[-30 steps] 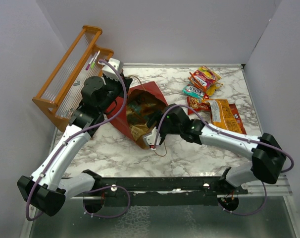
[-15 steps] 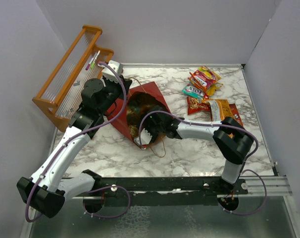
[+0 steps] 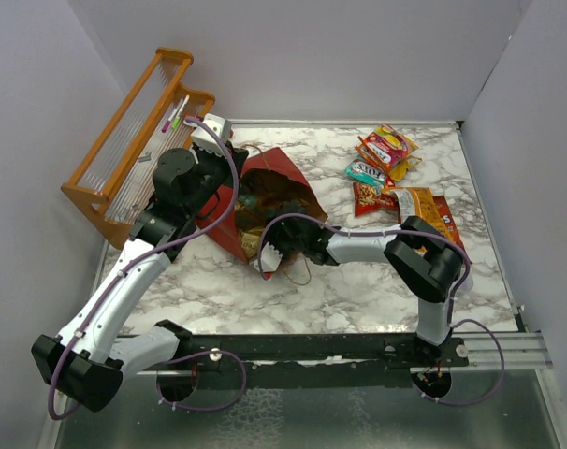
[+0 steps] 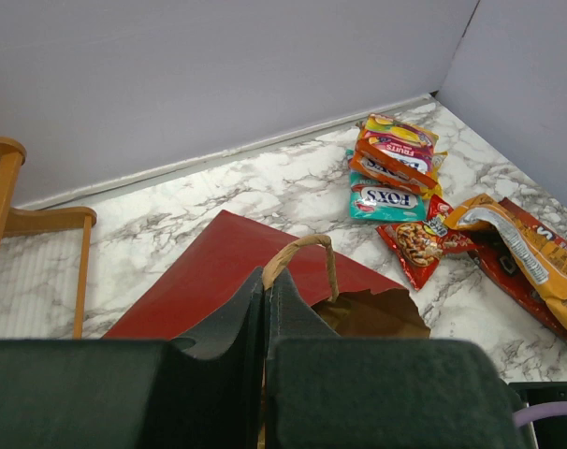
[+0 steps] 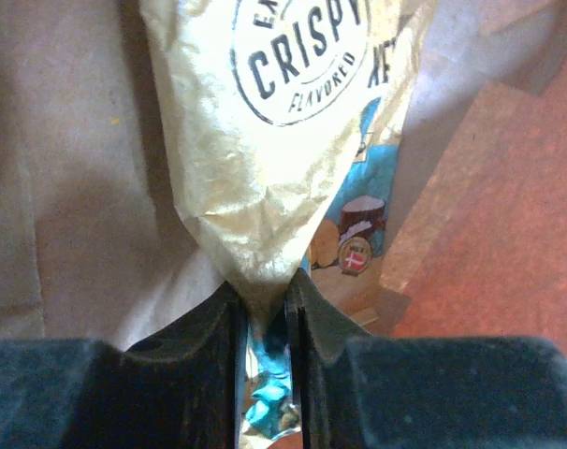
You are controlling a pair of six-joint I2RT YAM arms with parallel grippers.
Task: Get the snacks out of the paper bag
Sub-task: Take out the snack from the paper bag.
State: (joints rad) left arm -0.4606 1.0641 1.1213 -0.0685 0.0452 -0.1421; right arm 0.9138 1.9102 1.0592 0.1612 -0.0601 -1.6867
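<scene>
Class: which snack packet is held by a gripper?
The gold CRISPY packet, pinched by the right gripper inside the paper bag; the other packets lie loose on the table.

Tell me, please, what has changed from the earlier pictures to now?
The right tool went left into the bag and closed on the gold packet. The left tool kept its grip on the bag's handle; the snacks already out did not move.
</scene>
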